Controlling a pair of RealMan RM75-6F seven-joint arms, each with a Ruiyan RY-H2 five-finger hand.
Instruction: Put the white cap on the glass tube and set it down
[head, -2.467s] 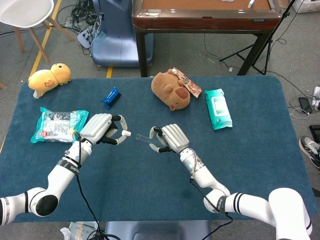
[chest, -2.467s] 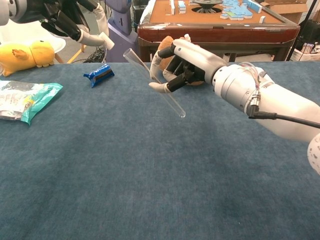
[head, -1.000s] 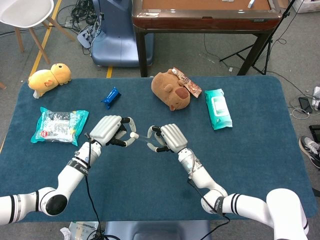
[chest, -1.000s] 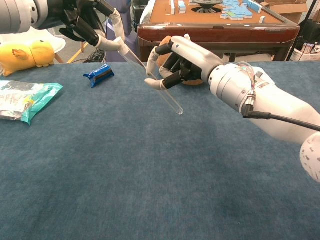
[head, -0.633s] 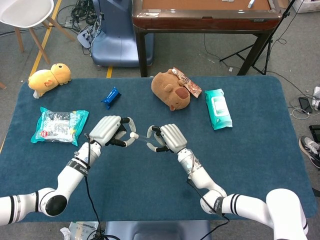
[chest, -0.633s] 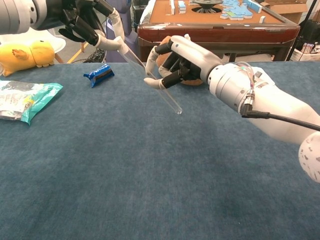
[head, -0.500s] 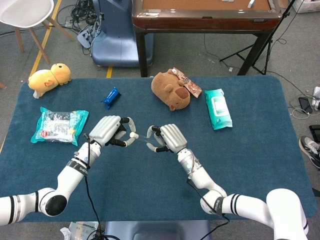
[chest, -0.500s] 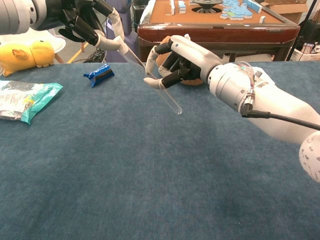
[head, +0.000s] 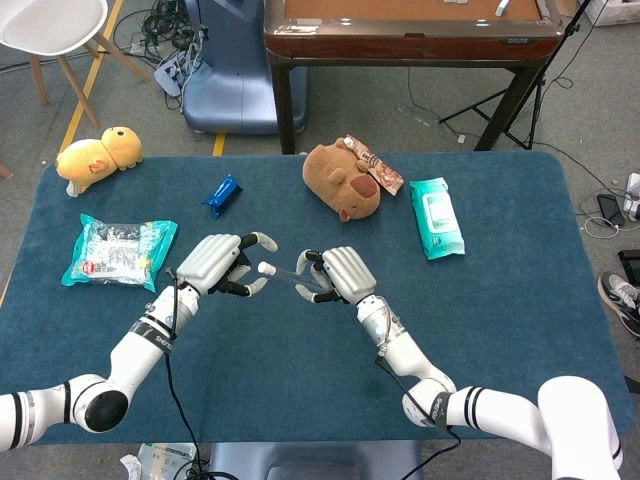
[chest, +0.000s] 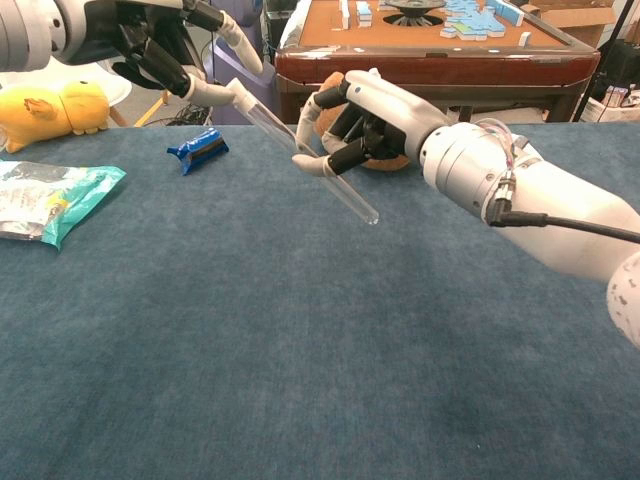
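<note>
Clear smooth glass tube, seemingly plastic white cap, matt napped table cloth.

Grey floor, wooden table — white chair

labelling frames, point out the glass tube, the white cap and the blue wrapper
glass tube (chest: 345, 190), chest view, bare lower half
white cap (head: 265, 268), head view, cap body
blue wrapper (head: 222, 194), head view, middle

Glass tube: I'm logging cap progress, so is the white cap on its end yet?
Apparently on: the white cap meets the glass tube end, left hand touching it; seating unclear.
</note>
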